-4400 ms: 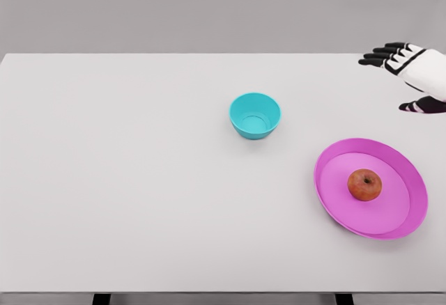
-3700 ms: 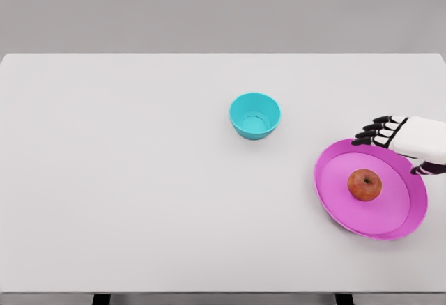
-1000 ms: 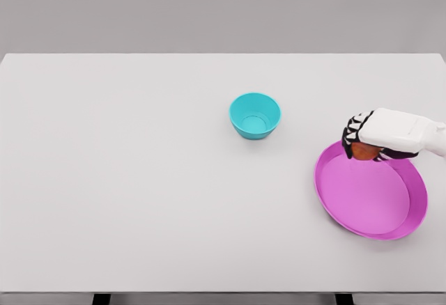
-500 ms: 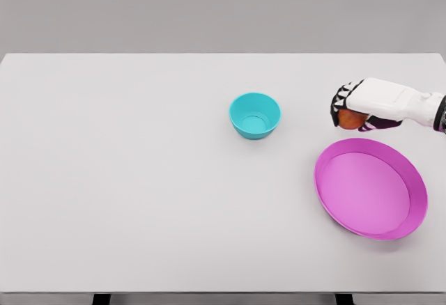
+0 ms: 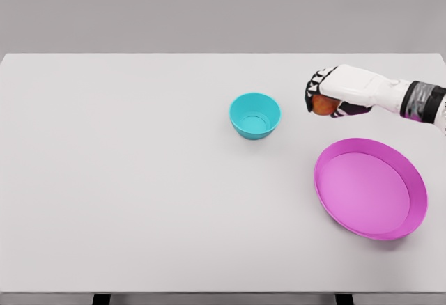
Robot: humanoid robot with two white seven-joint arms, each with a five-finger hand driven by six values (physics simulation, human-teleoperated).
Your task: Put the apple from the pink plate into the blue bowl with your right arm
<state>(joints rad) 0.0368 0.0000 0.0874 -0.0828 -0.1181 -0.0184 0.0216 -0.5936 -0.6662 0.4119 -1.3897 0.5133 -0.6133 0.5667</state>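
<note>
While the right hand (image 5: 333,95) is held above the white counter (image 5: 139,180), the apple (image 5: 320,104) is seen gripped underneath it, with only a small orange-red patch showing below the palm. The dark-tipped fingers (image 5: 311,89) are curled down and pressed around the apple on its left side. The white forearm is seen entering from the right edge, with a grey and black band at the wrist. The hand and apple are located between the blue bowl (image 5: 255,115) and the pink plate (image 5: 370,187), to the right of the bowl and above the plate's upper-left rim in the picture, apart from both. The bowl is seen upright near the middle of the counter, nothing inside it. The plate is lying flat at the right side of the counter with nothing on it. The apple is not touching the counter as far as can be judged. The left arm is not seen in the head view.
</note>
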